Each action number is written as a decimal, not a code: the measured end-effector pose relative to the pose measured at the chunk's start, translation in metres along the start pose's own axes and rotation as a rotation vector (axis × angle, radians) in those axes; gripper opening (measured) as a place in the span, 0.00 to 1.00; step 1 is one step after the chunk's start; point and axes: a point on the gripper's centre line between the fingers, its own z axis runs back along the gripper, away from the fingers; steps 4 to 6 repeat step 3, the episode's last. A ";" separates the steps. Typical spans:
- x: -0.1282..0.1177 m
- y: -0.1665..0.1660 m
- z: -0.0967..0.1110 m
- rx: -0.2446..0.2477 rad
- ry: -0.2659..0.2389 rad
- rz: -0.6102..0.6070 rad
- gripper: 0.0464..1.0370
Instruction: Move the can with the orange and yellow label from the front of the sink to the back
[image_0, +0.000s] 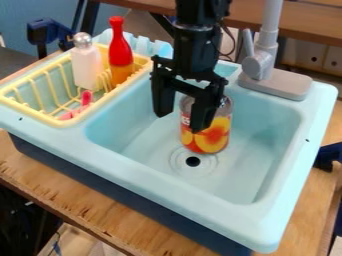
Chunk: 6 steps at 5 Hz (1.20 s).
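Note:
The black gripper hangs over the left-middle of the light blue sink, pointing down. Its two fingers are apart, and sink wall shows between them. Behind the right finger stands an upright can with peach slices on its label, on the sink floor just behind the drain. That finger covers part of the can's left side and top; whether they touch I cannot tell.
A yellow dish rack at the left holds a white bottle, a red-and-orange bottle and a pink utensil. The grey faucet rises at the sink's back edge.

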 end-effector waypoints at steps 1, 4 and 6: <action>-0.030 -0.010 0.013 0.046 0.049 0.002 0.96; -0.082 -0.018 0.055 0.106 -0.036 -0.053 0.96; -0.082 -0.018 0.055 0.106 -0.036 -0.053 0.96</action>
